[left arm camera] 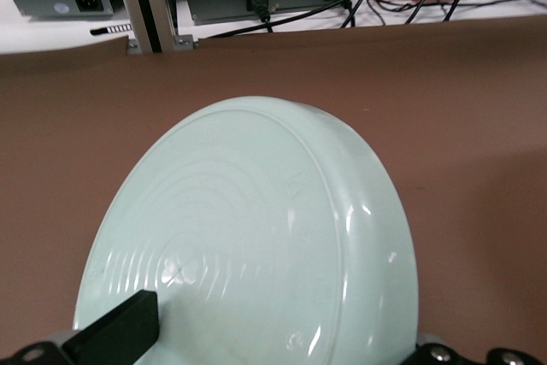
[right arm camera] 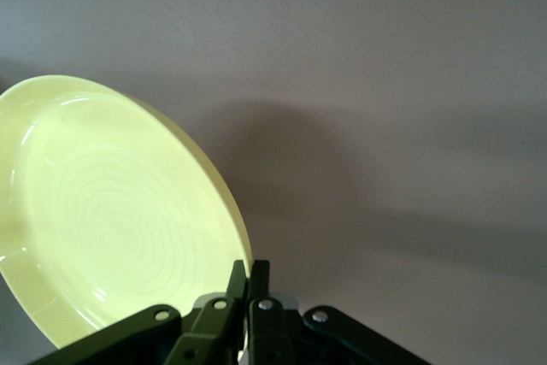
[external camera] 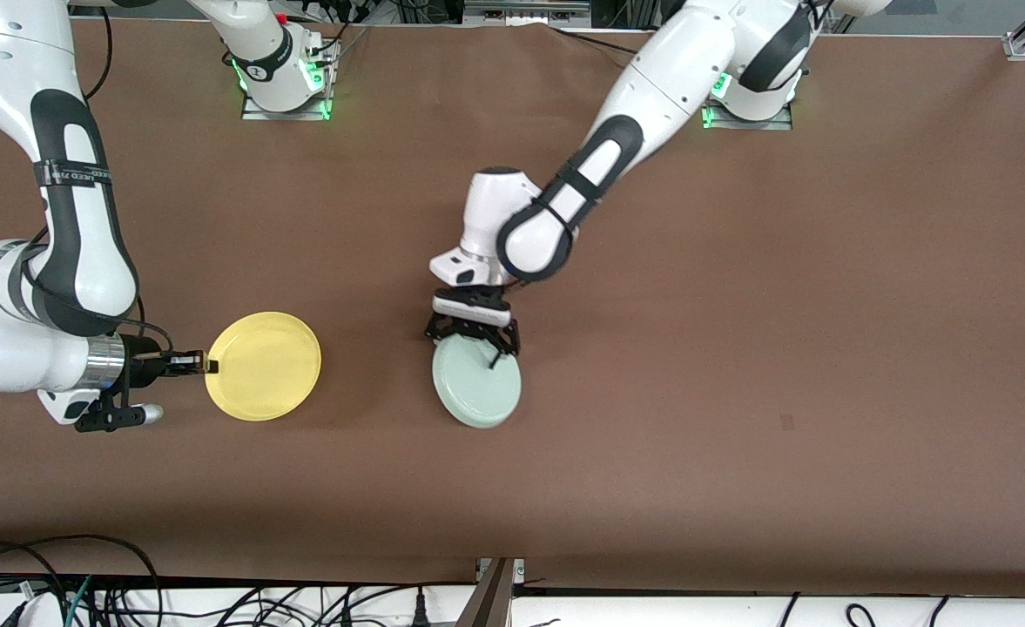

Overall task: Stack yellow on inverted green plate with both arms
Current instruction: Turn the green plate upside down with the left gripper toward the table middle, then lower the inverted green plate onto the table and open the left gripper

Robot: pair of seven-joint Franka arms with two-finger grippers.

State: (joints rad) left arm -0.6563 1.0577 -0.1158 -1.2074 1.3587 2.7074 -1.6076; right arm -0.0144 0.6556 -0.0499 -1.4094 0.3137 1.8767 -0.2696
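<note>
Jaws of left gripper (external camera: pixel 474 338) are open at the upturned green plate (external camera: pixel 477 381); right gripper (external camera: pixel 207 363) pinches yellow (external camera: pixel 264 366).

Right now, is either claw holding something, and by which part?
Only the right one is. The right claw pinches the yellow plate by its rim. The left claw is open at the edge of the upturned green plate.

Green plate (external camera: pixel 477 385): rim edge at left gripper (external camera: pixel 472 338) hidden under jaws in front view; left wrist view cuts plate off at frame bottom, both fingers partly shown.

Yellow plate (right arm camera: pixel 111 211): cut by right wrist frame edge; rim section between jaws of right gripper (right arm camera: pixel 248 284) covered by fingers.

Counter (external camera: pixel 738 348) under both plates hidden.
</note>
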